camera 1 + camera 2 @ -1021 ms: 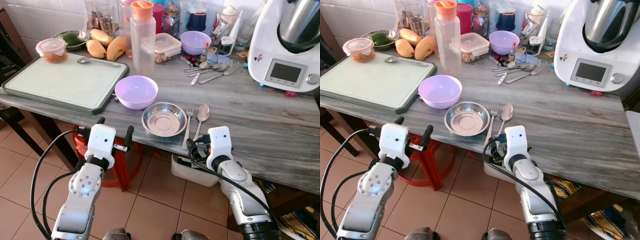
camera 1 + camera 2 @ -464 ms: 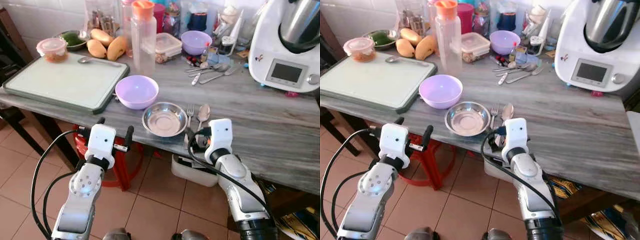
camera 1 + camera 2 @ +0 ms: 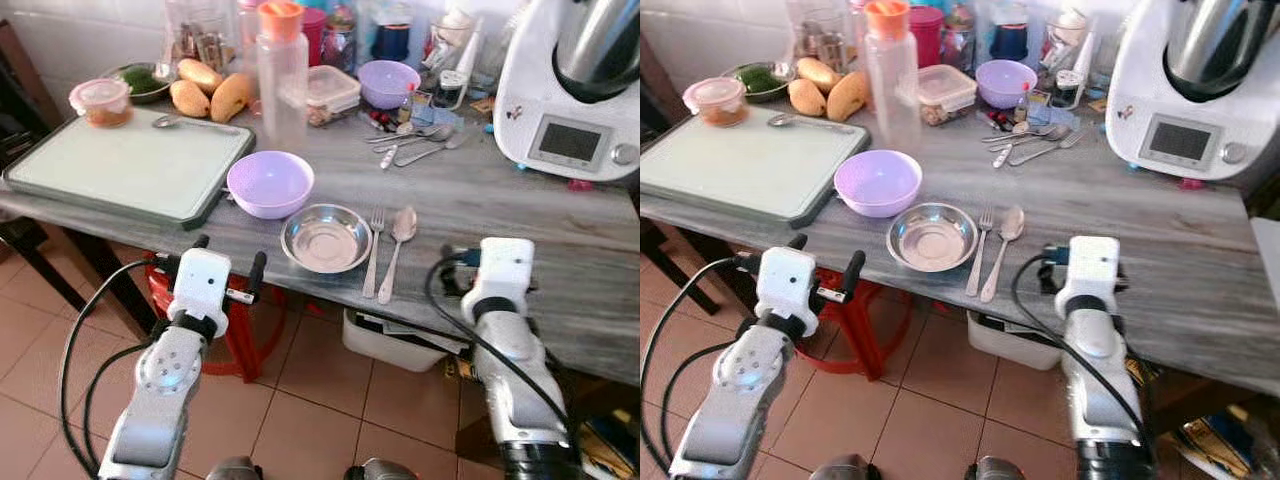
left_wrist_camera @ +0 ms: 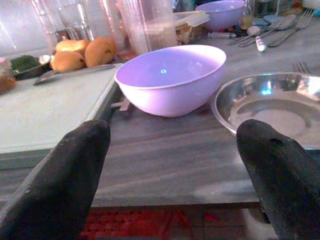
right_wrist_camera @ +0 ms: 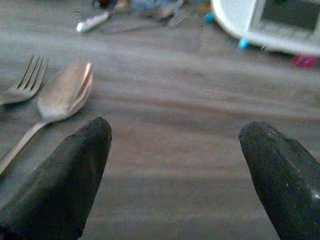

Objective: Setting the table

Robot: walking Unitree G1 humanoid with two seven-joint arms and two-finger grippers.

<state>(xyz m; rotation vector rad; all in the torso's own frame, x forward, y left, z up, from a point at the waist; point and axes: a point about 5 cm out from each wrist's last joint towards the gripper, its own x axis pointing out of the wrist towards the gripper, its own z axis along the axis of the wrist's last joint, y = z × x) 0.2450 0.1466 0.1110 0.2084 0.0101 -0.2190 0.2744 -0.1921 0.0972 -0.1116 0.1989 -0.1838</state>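
Observation:
On the grey wooden table [image 3: 560, 230], a steel bowl [image 3: 326, 238] sits near the front edge. A fork [image 3: 373, 250] and a spoon [image 3: 397, 240] lie side by side just to its right. A purple bowl [image 3: 271, 183] stands behind and to the left of the steel bowl. My left gripper [image 3: 230, 256] hovers open at the table's front edge, facing both bowls, with nothing between its fingers [image 4: 70, 175]. My right gripper [image 5: 176, 129] is open and empty above the table top, right of the spoon [image 5: 65, 95].
A pale green cutting board [image 3: 125, 160] lies at the left. At the back stand a clear bottle with an orange cap [image 3: 284, 75], mangoes [image 3: 210, 95], another purple bowl [image 3: 388, 82], loose cutlery [image 3: 420, 145] and a white kitchen machine [image 3: 575, 90]. Under the table is a red stool [image 3: 245, 330].
My right gripper has moved to the right along the table's front, away from the fork and spoon. The left arm has stayed put.

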